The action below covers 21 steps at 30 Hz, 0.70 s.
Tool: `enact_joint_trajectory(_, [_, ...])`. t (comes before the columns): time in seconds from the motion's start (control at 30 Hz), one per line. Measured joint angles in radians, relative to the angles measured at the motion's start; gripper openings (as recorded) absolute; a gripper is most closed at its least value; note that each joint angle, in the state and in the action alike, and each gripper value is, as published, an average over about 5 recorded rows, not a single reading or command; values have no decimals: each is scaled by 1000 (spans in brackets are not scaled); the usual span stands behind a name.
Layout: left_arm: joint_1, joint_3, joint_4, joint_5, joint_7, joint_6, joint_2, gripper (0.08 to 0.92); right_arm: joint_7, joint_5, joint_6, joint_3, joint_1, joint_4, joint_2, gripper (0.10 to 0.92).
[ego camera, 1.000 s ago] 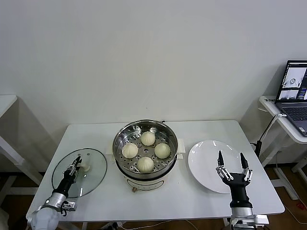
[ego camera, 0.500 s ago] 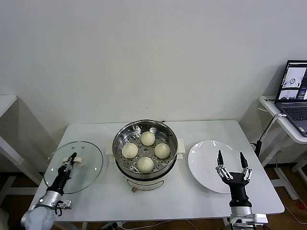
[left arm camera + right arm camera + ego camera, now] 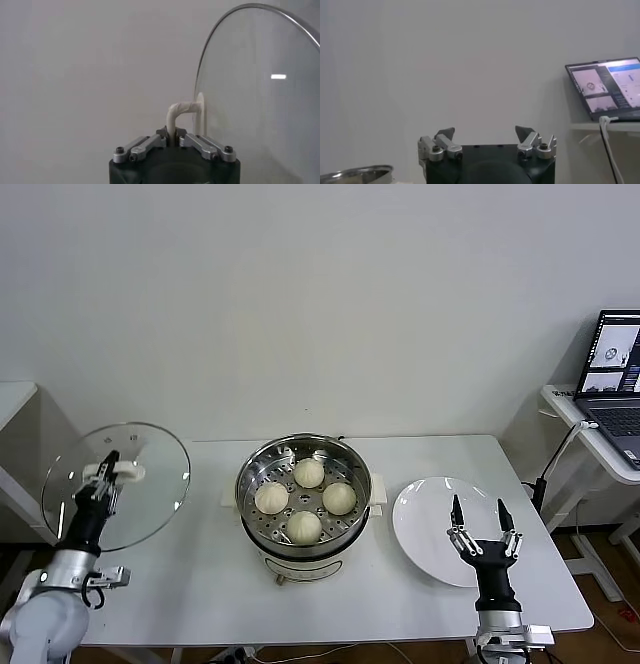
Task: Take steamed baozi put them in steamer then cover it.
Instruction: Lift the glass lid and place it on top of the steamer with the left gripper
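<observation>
Lifted off the white table (image 3: 420, 604), the cover (image 3: 130, 484) hangs pinched in the left claw (image 3: 103, 479); right claw (image 3: 481, 529) spread.

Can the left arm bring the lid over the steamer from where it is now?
Probably yes. The left gripper holds the cover by its handle, raised off the table, left of the steamer; nothing stands between them.

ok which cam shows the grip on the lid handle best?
Left wrist view: the left hand pinches the cover by its white handle, close up. Head view shows the whole cover lifted, grip tiny. Right wrist view shows none.
</observation>
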Motion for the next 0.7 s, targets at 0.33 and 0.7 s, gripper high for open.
enact_joint_trajectory(0.33, [-41, 238, -210, -43, 206, 276, 100, 190, -3, 1, 11, 18, 2, -10, 2, 823])
enact_joint_trajectory(0.7, [-200, 570, -269, -34, 350, 517, 133, 190, -5, -11, 15, 30, 4, -20, 16, 823])
